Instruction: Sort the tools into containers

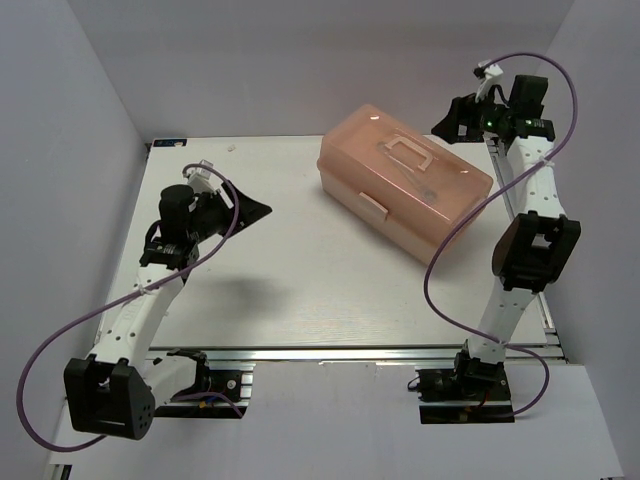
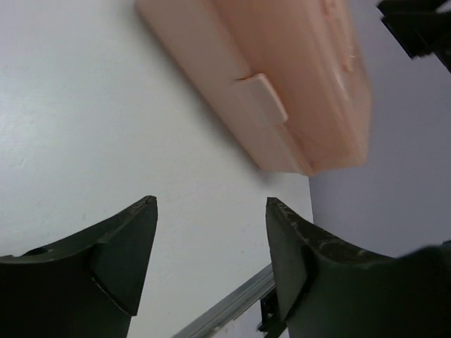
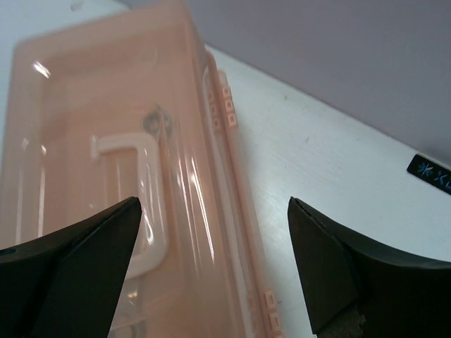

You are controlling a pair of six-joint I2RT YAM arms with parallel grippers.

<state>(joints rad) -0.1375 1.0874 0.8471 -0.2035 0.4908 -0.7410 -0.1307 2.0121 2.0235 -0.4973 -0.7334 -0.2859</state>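
1. Pink toolbox sits on the table at about 1 o'clock from its middle, lid down and front latch facing 7 o'clock. I cannot tell whether the latch is snapped home.
2. No tools lie loose on the table. Faint dark shapes show through the lid beside the handle. One ring-like form may be the wrench end, but the blur leaves it unsure.
3. Left pincer is at 9 o'clock, well apart from the box, jaws spread, nothing between them.
4. Right pincer hovers at the box's far end, about 2 o'clock, jaws wide and holding nothing.
5. Step in hand, as I judge it: sorting done, box shut, both arms free.
6. Next move calls for drawing the right arm clear without nudging the lid, or pressing the latch if it is loose.
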